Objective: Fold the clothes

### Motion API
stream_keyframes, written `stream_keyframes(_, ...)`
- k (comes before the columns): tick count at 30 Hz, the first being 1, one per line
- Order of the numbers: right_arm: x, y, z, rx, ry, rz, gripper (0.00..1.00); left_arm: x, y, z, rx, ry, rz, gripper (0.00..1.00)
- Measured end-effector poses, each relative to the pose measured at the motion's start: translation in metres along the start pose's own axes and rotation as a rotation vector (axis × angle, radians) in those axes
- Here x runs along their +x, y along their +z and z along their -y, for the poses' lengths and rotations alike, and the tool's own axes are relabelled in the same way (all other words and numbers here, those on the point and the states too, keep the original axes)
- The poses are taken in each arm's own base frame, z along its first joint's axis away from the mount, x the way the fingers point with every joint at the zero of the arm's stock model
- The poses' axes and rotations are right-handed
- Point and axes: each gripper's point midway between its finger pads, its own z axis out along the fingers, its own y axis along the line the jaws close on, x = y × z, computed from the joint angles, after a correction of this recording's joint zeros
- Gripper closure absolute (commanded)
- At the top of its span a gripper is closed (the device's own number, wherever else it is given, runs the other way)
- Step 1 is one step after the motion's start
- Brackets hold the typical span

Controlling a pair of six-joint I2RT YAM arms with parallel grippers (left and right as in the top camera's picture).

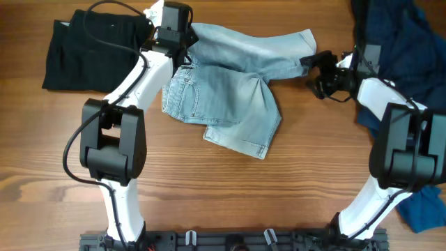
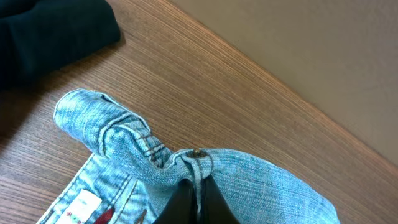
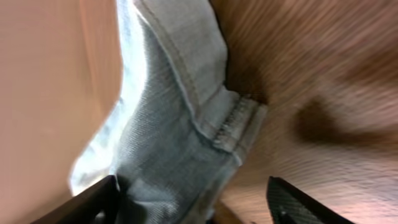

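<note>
The pale light-blue denim shorts [image 1: 230, 84] lie crumpled at the back middle of the table. My left gripper [image 1: 182, 54] is shut on their waistband near the button. In the left wrist view the black fingers [image 2: 198, 202] pinch a fold of denim [image 2: 261, 180]. My right gripper [image 1: 313, 71] is open at the shorts' right cuffed hem [image 1: 305, 45]. In the right wrist view the hem [image 3: 186, 124] hangs between the spread fingers [image 3: 199, 208], nearer the left finger.
A black garment [image 1: 97, 42] lies at the back left and also shows in the left wrist view [image 2: 50, 31]. A dark navy garment [image 1: 401, 42] is heaped at the back right. A blue cloth [image 1: 425, 209] sits at the front right edge.
</note>
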Motion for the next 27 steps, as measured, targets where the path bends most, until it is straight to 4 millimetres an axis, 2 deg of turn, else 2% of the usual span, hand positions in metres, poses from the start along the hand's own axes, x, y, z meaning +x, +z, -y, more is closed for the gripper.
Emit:
stream_keyframes(2, 0.000, 0.004, -0.007, -0.032, 0.021, 0.003, 0.60, 0.000, 0.000, 0.000, 0.000, 0.000, 0.000, 0.96)
stream_keyframes(3, 0.003, 0.009, -0.018, -0.071, 0.011, -0.005, 0.76, 0.000, 0.000, 0.000, 0.000, 0.000, 0.000, 0.96)
stream_keyframes(5, 0.009, 0.013, -0.023, -0.084, -0.001, -0.016, 0.93, 0.000, 0.000, 0.000, 0.000, 0.000, 0.000, 0.96)
stream_keyframes(7, 0.013, 0.017, -0.029, -0.100, -0.039, -0.020, 0.96, 0.000, 0.000, 0.000, -0.001, 0.000, 0.001, 0.96)
stream_keyframes(9, 0.012, 0.016, -0.026, -0.093, -0.109, -0.019, 0.96, 0.000, 0.000, -0.001, -0.003, 0.000, 0.002, 0.96)
stream_keyframes(12, 0.007, 0.004, -0.001, -0.023, -0.184, -0.048, 0.96, 0.000, 0.000, 0.000, -0.001, 0.000, 0.001, 0.96)
stream_keyframes(15, -0.007, -0.019, 0.022, 0.058, -0.242, -0.083, 0.95, 0.007, -0.001, 0.005, 0.021, 0.006, -0.026, 0.96)
stream_keyframes(18, -0.029, -0.040, 0.011, 0.136, -0.397, -0.059, 0.81, 0.018, -0.003, 0.017, 0.051, 0.019, -0.054, 0.96)
stream_keyframes(20, -0.046, -0.052, -0.001, 0.227, -0.538, -0.005, 0.60, 0.019, -0.003, 0.018, 0.055, 0.021, -0.056, 0.96)
stream_keyframes(22, -0.060, -0.059, -0.003, 0.329, -0.639, 0.049, 0.44, 0.013, -0.002, 0.012, 0.036, 0.015, -0.040, 0.96)
stream_keyframes(23, -0.059, -0.060, 0.005, 0.408, -0.670, 0.053, 0.35, 0.010, -0.001, 0.008, 0.025, 0.011, -0.032, 0.96)
stream_keyframes(24, -0.052, -0.057, 0.011, 0.464, -0.686, 0.039, 0.30, 0.005, 0.000, 0.003, 0.011, 0.004, -0.020, 0.96)
stream_keyframes(27, -0.028, -0.047, 0.025, 0.600, -0.734, -0.011, 0.25, 0.001, 0.001, -0.008, -0.027, 0.000, -0.009, 0.96)
